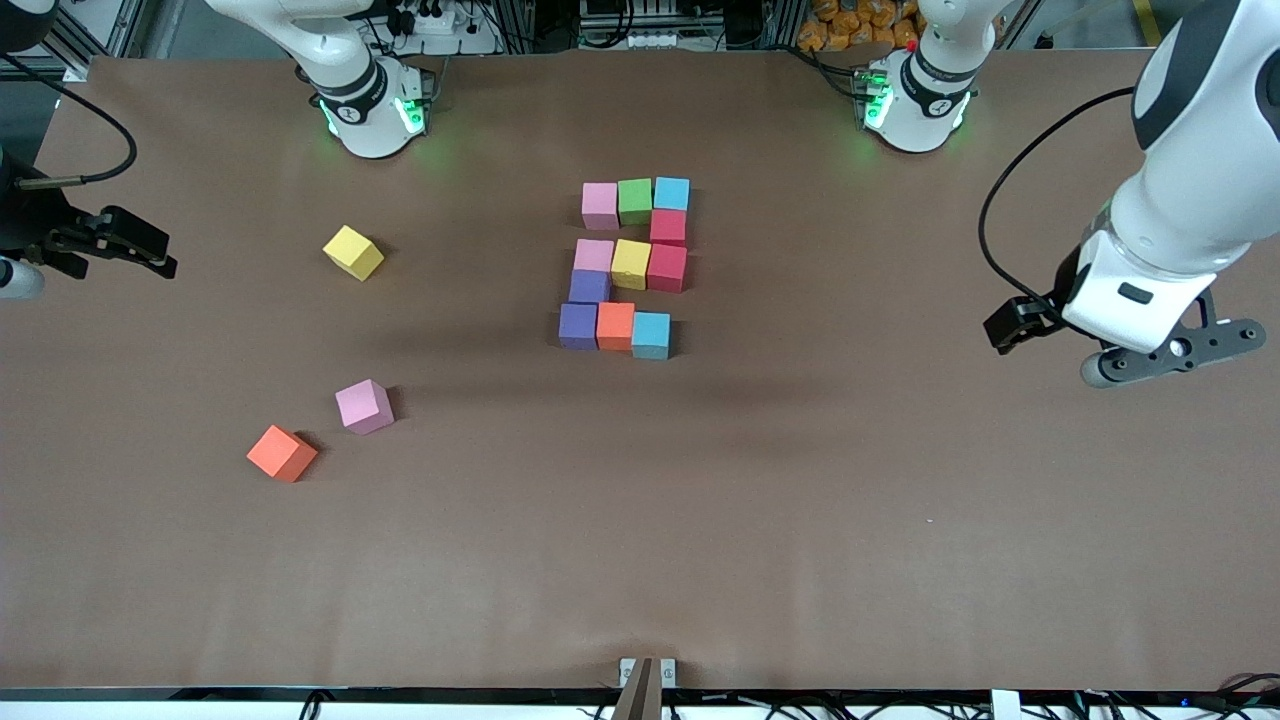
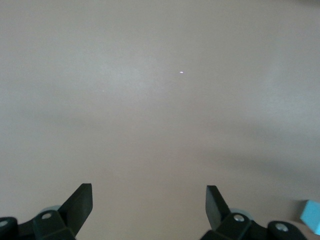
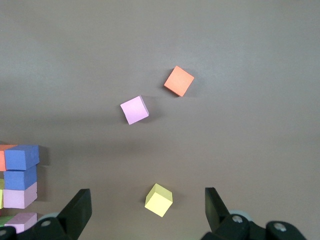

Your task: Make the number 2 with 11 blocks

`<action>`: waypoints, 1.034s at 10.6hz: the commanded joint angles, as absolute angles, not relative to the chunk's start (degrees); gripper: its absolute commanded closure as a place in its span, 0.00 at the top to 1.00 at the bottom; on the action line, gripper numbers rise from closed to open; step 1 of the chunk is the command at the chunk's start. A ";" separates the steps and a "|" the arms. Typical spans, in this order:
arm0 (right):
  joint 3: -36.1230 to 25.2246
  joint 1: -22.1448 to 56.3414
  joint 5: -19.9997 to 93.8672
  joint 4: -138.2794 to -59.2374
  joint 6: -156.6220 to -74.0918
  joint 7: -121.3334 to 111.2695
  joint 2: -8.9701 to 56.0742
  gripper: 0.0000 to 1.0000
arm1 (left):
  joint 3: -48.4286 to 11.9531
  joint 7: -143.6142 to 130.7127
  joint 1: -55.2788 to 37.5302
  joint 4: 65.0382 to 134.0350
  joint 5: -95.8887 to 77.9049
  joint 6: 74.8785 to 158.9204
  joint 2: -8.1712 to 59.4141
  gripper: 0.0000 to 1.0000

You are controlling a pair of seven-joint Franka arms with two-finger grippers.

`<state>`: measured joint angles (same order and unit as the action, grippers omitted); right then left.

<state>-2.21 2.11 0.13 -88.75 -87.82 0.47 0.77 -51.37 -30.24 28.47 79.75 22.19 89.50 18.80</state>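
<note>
The number 2 [image 1: 627, 266] looks all made from eleven blocks in the middle of the table, three spare blocks [image 1: 353, 252] sit around its nine o'clock, and the left gripper [image 2: 149, 200] and right gripper [image 3: 147, 202] hang wide open, holding nothing.

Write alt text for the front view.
Eleven touching blocks form the number 2 mid-table. Three loose blocks, yellow, pink and orange, lie toward the right arm's end. The right arm waits at its end of the table; the left arm is still moving back to its own.

number 2 [image 1: 627, 266] of eleven touching blocks, mid-table; three loose blocks [image 1: 364, 406] toward right arm's end
</note>
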 commanded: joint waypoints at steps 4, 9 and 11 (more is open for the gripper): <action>-1.32 0.97 1.23 -87.45 -87.19 0.88 1.41 1.00 | -17.91 -15.84 7.61 79.28 5.40 88.68 11.79 1.00; -1.32 0.97 1.23 -87.45 -87.19 0.88 1.41 1.00 | -0.47 -13.54 -8.32 83.66 2.20 88.68 5.99 1.00; -1.41 1.05 1.23 -87.45 -87.19 0.79 1.41 1.00 | 2.63 -12.39 -11.59 88.04 1.93 88.68 2.04 1.00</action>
